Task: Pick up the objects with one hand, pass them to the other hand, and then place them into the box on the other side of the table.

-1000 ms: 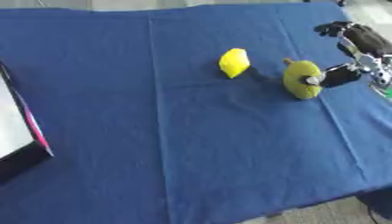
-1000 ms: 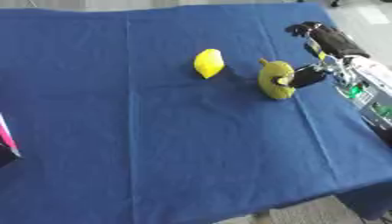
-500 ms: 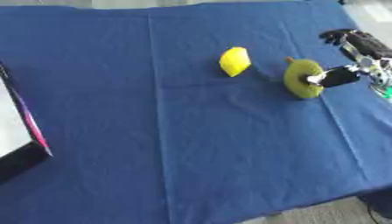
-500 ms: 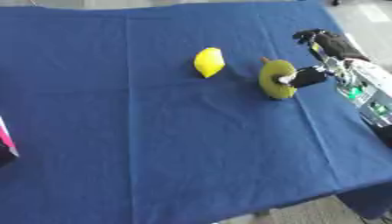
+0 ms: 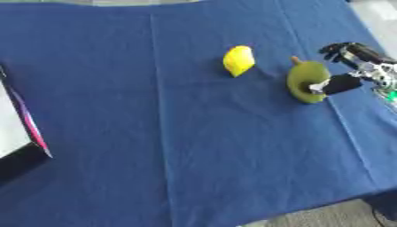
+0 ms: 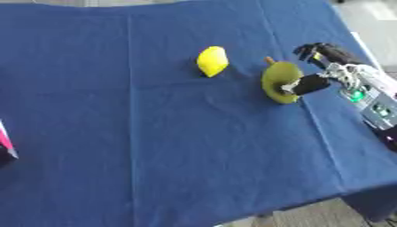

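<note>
A green pear-shaped fruit (image 5: 305, 81) with a brown stem lies on the blue cloth at the right. A yellow lemon-like fruit (image 5: 238, 60) lies just left of it, apart. My right hand (image 6: 333, 71) reaches in from the right edge. Its thumb (image 5: 335, 84) touches the green fruit's right side, while the curled fingers (image 5: 347, 50) hover above and to the right of the fruit, off it. Part of the box (image 5: 17, 137), white and black with a pink edge, shows at the left edge. My left hand shows in no view.
The blue cloth (image 5: 155, 111) covers the whole table. Its front edge runs along the bottom right, with floor below. My right forearm (image 6: 376, 99), with a green light on it, lies over the table's right edge.
The right hand's fingers have come down a little toward the green fruit. The thumb stays against the fruit; both fruits lie where they were.
</note>
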Controlling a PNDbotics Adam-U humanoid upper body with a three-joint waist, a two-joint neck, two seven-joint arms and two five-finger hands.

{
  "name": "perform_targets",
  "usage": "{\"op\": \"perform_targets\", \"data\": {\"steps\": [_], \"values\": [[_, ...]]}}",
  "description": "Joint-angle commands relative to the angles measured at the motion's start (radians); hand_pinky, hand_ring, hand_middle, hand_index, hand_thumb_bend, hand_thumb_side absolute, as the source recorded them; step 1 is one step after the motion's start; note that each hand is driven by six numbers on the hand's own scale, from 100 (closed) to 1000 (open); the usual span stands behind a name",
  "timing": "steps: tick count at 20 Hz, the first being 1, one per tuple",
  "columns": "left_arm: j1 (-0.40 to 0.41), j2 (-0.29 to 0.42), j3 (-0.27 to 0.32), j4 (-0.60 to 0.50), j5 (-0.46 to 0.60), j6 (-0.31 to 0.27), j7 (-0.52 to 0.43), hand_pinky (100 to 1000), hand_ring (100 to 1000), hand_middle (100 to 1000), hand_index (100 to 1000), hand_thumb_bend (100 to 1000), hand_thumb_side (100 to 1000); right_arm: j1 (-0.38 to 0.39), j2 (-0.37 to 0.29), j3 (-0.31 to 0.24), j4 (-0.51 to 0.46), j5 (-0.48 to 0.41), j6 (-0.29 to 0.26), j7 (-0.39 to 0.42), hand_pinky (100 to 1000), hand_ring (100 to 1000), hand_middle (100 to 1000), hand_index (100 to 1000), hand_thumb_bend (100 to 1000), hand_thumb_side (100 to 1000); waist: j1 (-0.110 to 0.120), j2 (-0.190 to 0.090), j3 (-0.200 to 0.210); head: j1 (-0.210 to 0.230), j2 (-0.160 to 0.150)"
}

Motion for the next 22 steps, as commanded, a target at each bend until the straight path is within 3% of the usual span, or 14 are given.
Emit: {"op": "perform_targets", "data": {"steps": [1,7,9,12,17,22], "values": [[-0.021,0.026,0.003,-0.016,-0.002,-0.004,0.0,1000,768,629,689,100,632,-0.004,-0.016,0.0,0.007,0.029,0.0,0.03,848,797,725,844,470,373,0.011,0.002,0.0,-0.004,-0.01],[-0.018,0.025,0.003,-0.017,-0.003,-0.004,-0.003,1000,768,629,685,100,633,0.0,-0.004,0.009,-0.019,0.028,-0.006,0.075,837,765,607,755,416,206,0.01,0.001,0.001,-0.003,-0.006],[-0.018,0.026,0.003,-0.018,-0.003,-0.005,-0.004,1000,768,629,683,100,632,0.002,-0.002,0.01,-0.027,0.017,-0.012,0.09,834,752,562,714,423,249,0.01,0.0,0.001,-0.003,-0.006],[-0.016,0.027,0.003,-0.017,-0.004,-0.005,-0.004,1000,768,629,682,100,631,0.005,0.001,0.008,-0.042,-0.01,-0.027,0.093,820,724,515,654,423,234,0.01,-0.001,0.0,-0.003,-0.004],[-0.013,0.027,0.0,-0.015,-0.007,-0.005,-0.007,1000,769,631,682,100,631,0.015,0.005,0.002,-0.077,-0.082,-0.051,0.046,794,665,429,548,419,145,0.009,-0.006,-0.003,-0.002,-0.001],[-0.01,0.029,0.0,-0.013,-0.007,-0.005,-0.008,1000,770,631,682,100,630,0.032,0.002,-0.001,-0.128,-0.15,-0.059,-0.016,778,636,399,524,415,100,0.01,-0.014,-0.008,-0.001,0.003]]}}
